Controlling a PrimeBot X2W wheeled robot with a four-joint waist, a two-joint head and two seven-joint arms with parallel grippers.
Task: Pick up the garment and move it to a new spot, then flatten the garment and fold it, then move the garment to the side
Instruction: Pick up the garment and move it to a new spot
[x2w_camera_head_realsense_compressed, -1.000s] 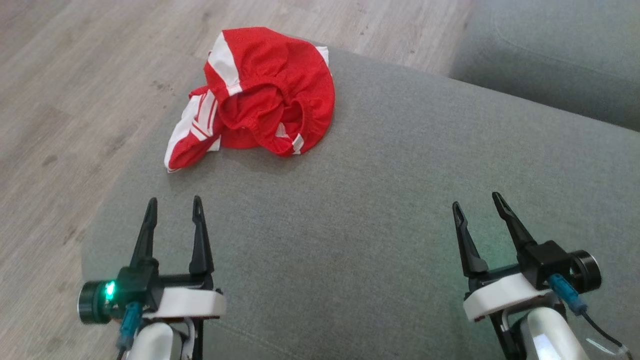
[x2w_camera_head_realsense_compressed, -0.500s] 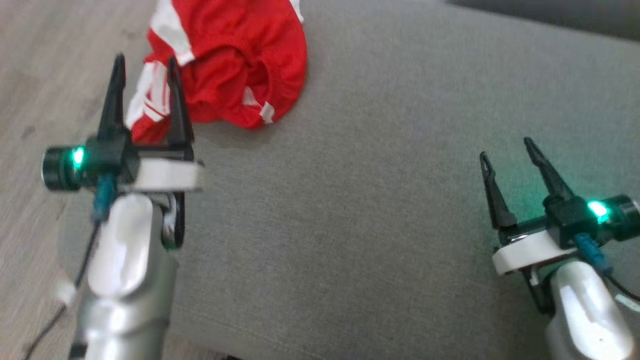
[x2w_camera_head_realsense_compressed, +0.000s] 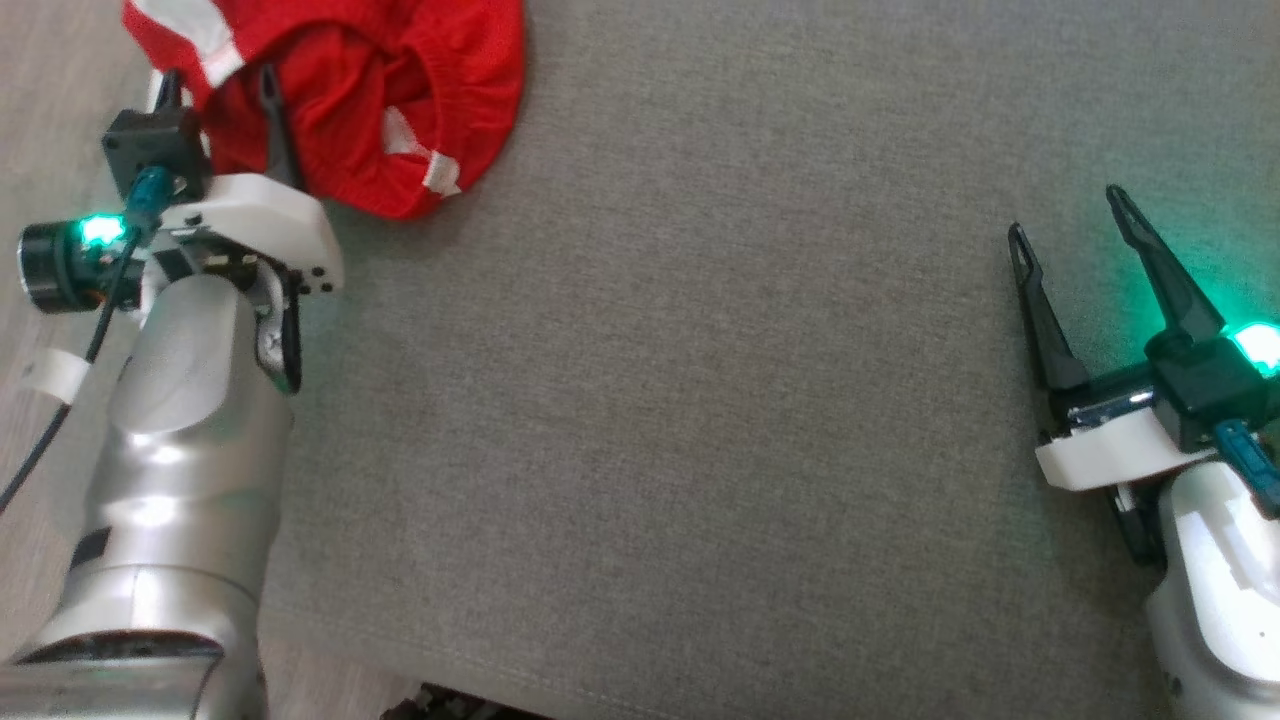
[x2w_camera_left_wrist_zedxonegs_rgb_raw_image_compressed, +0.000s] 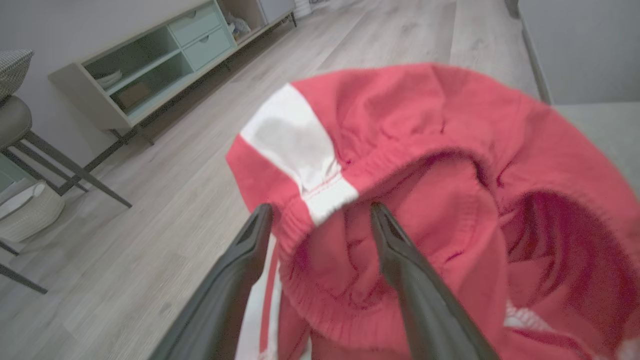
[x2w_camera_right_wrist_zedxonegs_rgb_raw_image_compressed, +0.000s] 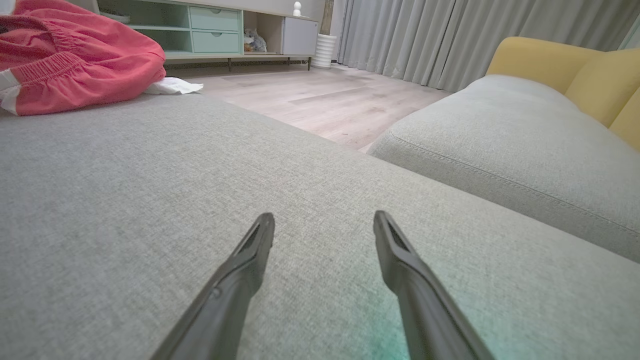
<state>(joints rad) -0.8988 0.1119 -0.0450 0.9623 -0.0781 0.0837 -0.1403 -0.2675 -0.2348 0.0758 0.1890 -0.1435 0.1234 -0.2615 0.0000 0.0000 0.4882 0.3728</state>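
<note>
The garment, red mesh shorts with white stripes, lies crumpled at the far left corner of the grey cushion. My left gripper is open right over its near left edge. In the left wrist view the two fingers straddle the elastic waistband, with the garment bunched just beyond the left gripper. My right gripper hovers open over bare cushion at the right, far from the shorts. The right wrist view shows the right gripper above the fabric and the garment far off at upper left.
Wooden floor lies off the cushion's left edge. The right wrist view shows a second grey cushion with a yellow backrest at right. A low cabinet and a chair leg stand beyond the floor.
The camera has tipped down and the whole picture shifted. My left arm has reached forward to the shorts' near edge, fingers still open. The right gripper stays open over the cushion.
</note>
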